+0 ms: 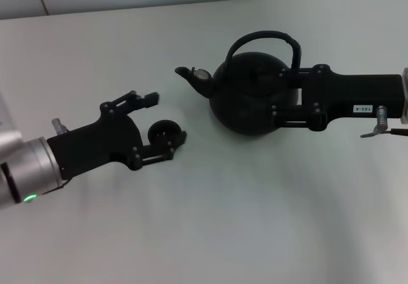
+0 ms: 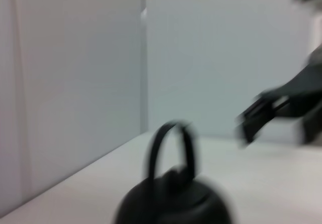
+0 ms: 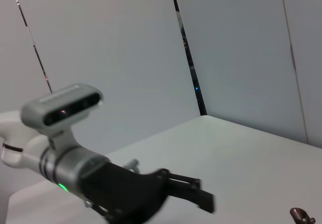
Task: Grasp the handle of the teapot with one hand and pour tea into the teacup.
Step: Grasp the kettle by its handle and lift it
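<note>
The work stands at the grasping stage, with nothing poured yet. The right gripper (image 1: 290, 99) reaches in from the right at the teapot (image 1: 245, 102), its upper finger by the right foot of the handle (image 1: 264, 41) and its lower finger in the air, clear of the pot; it has not closed on the handle yet. The teapot sits on the white table (image 1: 210, 220), right of centre and toward the far side, its spout (image 1: 194, 76) pointing left. The left gripper (image 1: 167, 119) comes in from the near left with its fingers spread wide in the air above the teacup (image 1: 164, 133), which stands on the table below the nearer finger and well clear of the farther one, so it neither brackets nor clamps the cup. The cup is left of the pot and nearer, just below and beyond the spout's reach. Next, I judge, the right gripper needs a firm hold on the handle, then a lift and a tilt leftward to bring the spout over the cup. The pot is round, matte and heavy-looking; its handle is a tall arched hoop, its spout short with a silvery tip. The cup is a tiny dark bowl without a handle.
</note>
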Available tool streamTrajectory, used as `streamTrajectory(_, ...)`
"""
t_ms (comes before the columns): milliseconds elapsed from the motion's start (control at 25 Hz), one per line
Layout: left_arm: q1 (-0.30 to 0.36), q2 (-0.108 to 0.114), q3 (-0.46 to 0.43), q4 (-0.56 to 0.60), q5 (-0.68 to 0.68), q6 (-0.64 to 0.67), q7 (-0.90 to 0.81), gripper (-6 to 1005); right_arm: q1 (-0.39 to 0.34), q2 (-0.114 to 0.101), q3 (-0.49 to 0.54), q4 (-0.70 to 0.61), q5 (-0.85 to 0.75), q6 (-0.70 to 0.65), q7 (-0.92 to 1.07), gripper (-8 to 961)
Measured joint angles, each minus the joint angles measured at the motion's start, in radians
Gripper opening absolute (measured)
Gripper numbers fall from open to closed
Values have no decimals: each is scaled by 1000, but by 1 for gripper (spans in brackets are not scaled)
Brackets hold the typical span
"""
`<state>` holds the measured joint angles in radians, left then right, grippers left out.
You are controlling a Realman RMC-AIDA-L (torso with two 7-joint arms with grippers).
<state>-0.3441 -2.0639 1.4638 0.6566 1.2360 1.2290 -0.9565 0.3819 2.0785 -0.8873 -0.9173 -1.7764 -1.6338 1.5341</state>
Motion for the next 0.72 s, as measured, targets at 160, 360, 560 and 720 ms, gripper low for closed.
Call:
streamTrajectory(160, 3, 23, -5, 27, 5, 131, -54, 859, 2, 0, 1, -1, 0, 4, -13, 633)
streamTrajectory(360, 2, 86, -140, 88, 79, 373, -228, 859, 2, 0, 4, -4, 0, 30, -14, 632)
streamTrajectory(560, -16, 104, -316, 116, 327, 493, -324, 859, 2, 0, 2, -3, 0, 39, -19, 632)
streamTrajectory(720, -25, 96, -422, 150, 479, 496, -418, 859, -8, 1, 3, -8, 0, 39, -23, 631)
